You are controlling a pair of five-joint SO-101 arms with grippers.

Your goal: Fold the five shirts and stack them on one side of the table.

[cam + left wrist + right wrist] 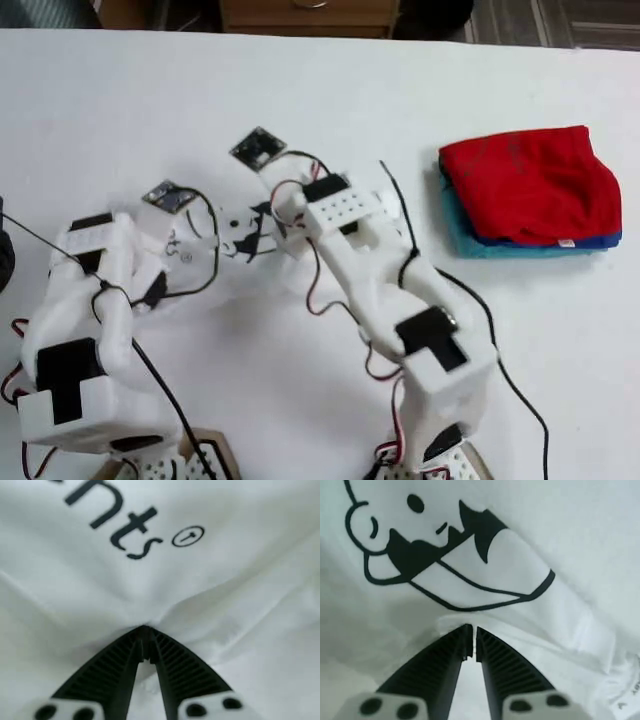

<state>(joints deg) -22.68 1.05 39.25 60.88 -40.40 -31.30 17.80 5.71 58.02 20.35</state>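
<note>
At the middle of the table (110, 90), the left gripper (145, 647) has its jaws pressed together on a puckered ridge of the white shirt (215, 575), near its black lettering (120, 525). The right gripper (471, 642) is pinched narrow on a folded edge of the same shirt, close to its black cartoon print (425, 555). Well apart, on the right arm's side of the table, sits a folded stack (530, 195) with a red shirt (525, 175) on top, then a blue shirt (600, 240) and a teal shirt (470, 240) beneath.
</note>
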